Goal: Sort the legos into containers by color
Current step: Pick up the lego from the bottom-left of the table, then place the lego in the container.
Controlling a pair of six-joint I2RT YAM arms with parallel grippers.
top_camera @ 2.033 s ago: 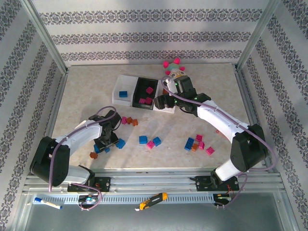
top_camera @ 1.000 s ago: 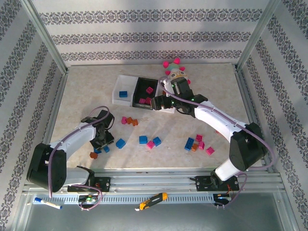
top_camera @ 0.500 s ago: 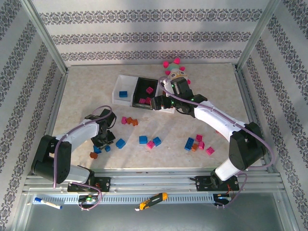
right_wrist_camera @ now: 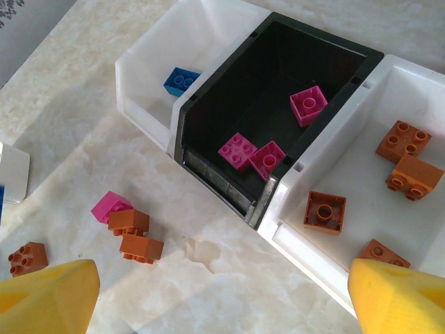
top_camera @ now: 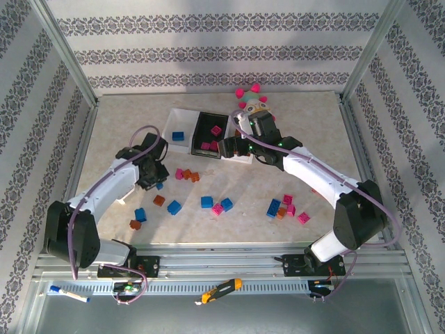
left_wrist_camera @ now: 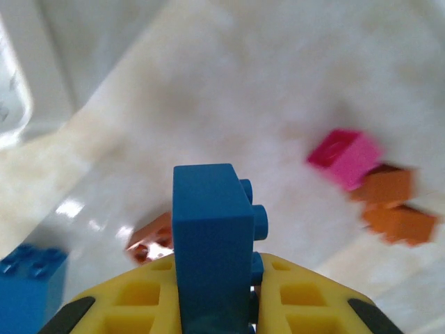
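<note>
Left pincer [top_camera: 156, 181] is clamped on a blue brick [left_wrist_camera: 212, 229] and carries it clear of the counter [top_camera: 118, 125]. The brick stands on end between the pads, studs facing sideways in the wrist view.

Landmark is the black bin [top_camera: 203, 124]. The left pincer is off its near-left side, short of the bin row. My read of the target is the left white bin [right_wrist_camera: 160, 56], joined to the black bin's left wall, with one blue lego [right_wrist_camera: 181, 80] already inside. So the drop spot lies away from the arm bases and a little right of the pincer. The left arm is nearer and has the load.

Right pincer [top_camera: 226, 147] has its jaws wide with nothing in them, hanging over the black bin's near-right corner. Pink legos [right_wrist_camera: 308, 104] are in the black bin, orange legos [right_wrist_camera: 403, 139] in the right white bin [right_wrist_camera: 361, 174].

Loose on the counter:
- pink/orange cluster [top_camera: 186, 175] just on the black bin's near side
- mixed group [top_camera: 285, 207] farther off to its near-right

Likely risk: the end-on brick clips the white bin's near wall if it's carried low.
</note>
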